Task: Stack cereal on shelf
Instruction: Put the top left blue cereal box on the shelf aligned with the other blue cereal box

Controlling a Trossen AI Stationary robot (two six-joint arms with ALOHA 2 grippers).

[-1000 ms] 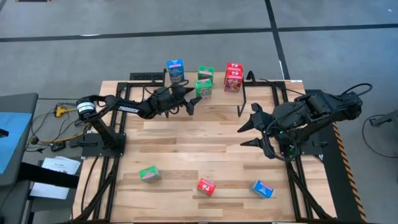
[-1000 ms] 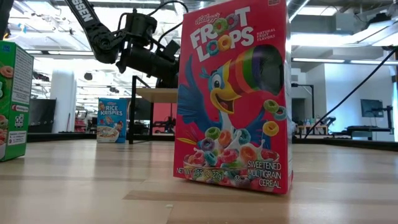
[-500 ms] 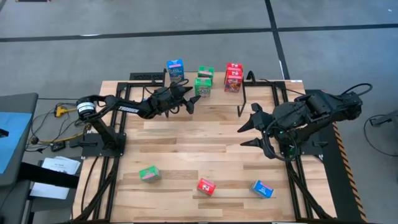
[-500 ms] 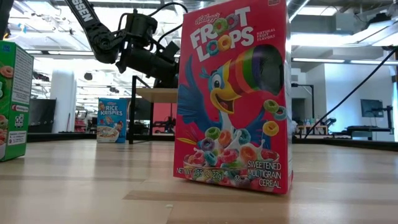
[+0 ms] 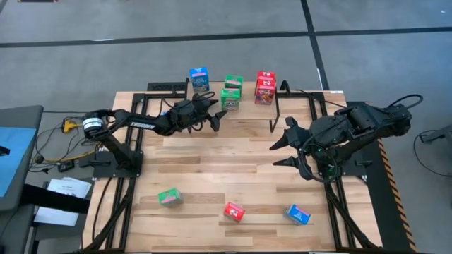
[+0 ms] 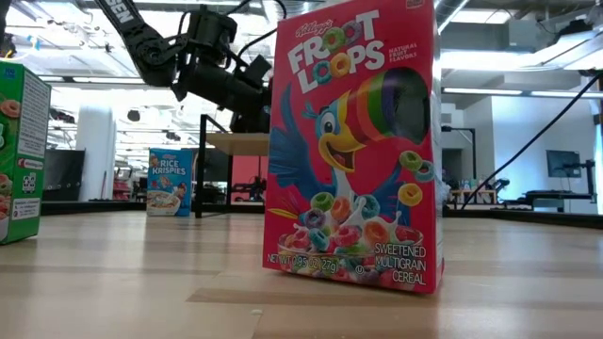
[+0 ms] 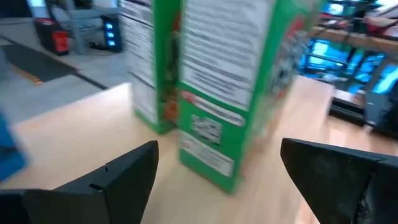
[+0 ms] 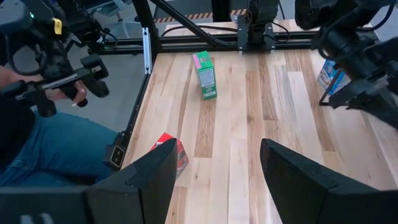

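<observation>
At the far edge of the table: my left gripper hovers with its jaws apart and nothing between them, just short of two green boxes.
Left wrist view: the nearer green box stands upright between my fingers, untouched, the second one just behind it.
Shelf: a light-wood board on black legs, seen beyond the red Froot Loops box.
Far row: blue box, the green pair, two red boxes.
Near edge: green box, red box, blue box, well apart.
Right gripper: waiting at mid-table, jaws apart, empty.
</observation>
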